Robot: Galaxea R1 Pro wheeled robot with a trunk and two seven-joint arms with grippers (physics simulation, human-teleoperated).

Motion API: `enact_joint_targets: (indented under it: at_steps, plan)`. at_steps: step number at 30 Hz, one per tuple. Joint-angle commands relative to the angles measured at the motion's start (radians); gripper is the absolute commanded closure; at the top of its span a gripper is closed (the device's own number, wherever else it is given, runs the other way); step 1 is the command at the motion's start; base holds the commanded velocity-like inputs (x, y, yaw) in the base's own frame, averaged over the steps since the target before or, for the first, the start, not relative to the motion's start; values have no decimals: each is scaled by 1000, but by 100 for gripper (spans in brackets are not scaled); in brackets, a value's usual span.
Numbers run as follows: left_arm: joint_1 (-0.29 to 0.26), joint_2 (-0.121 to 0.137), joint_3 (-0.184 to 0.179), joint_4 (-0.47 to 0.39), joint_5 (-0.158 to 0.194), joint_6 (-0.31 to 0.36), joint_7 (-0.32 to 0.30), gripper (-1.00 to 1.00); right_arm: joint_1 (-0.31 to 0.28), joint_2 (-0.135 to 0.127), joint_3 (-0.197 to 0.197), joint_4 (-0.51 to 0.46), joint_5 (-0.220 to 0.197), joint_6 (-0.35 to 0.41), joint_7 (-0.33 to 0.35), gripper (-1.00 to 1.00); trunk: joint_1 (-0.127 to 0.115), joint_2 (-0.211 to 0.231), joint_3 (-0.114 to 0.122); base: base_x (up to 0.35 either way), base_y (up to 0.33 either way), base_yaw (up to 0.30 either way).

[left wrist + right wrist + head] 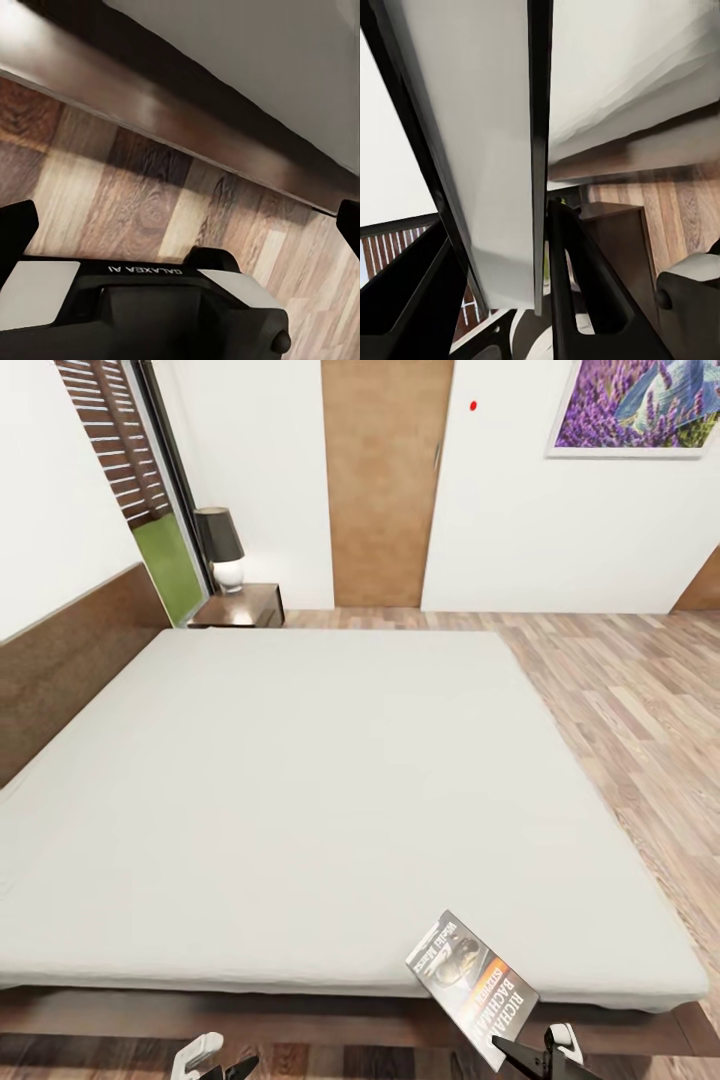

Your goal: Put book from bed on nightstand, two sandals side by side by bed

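Pinching the book (472,985) edge-on, the right gripper's (535,1052) fingers lift it off the bed's (300,780) near corner for carrying, while the left gripper (180,217) hangs open, empty.

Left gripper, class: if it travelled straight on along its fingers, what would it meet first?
Judging by the left wrist view, the open left gripper points at the wood-plank floor just short of the bed base; probably floor first, though depth is unclear.

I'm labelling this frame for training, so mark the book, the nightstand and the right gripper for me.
book (470,975): head view, middle of its cover.
nightstand (240,607): head view, its glossy top beside the lamp.
right gripper (535,1052): head view, between its fingertips, at the book's lower edge.
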Motion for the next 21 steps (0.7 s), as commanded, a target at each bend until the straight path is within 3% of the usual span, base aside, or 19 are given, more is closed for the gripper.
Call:
enact_joint_targets:
  at_steps: [1,21]
  plan:
    - [0,0,3,0,8,10,-4,-100,-1,0,-8,2,6,10,4,100,0,0,1,0,0,0]
    - [0,0,3,2,9,8,1,-100,-1,0,-8,2,6,10,4,100,0,0,33,0,0,0]
